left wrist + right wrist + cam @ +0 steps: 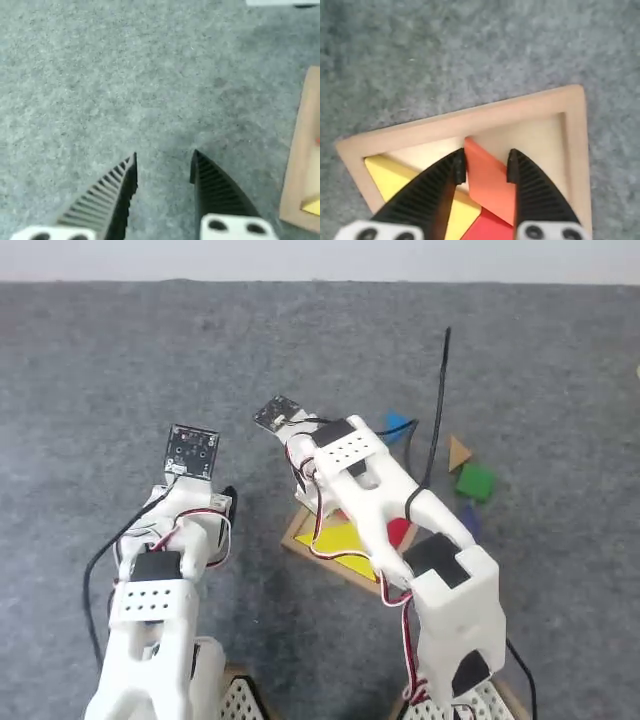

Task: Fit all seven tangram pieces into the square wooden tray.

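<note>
Standing by the worktop, which is covered in grey felt, I see the right gripper low over the square wooden tray in the lower centre of the high view. Its fingers are closing on an orange piece, one at each side. That piece lies inside the tray, with its upper corner against the inner edge of the rim. A yellow piece lies in the tray on one side of it, partly under a finger. A red piece touches the orange one at the bottom edge of the right wrist view.

The left gripper hangs over bare felt at the lower left of the high view, just beside the tray. Its fingers are spread apart and hold nothing.

Four more pieces lie loose on the felt to the right of the tray in the high view: a blue piece highest up, a tan triangle below it, a green square just beneath that, and a dark purple piece nearest the right arm.
</note>
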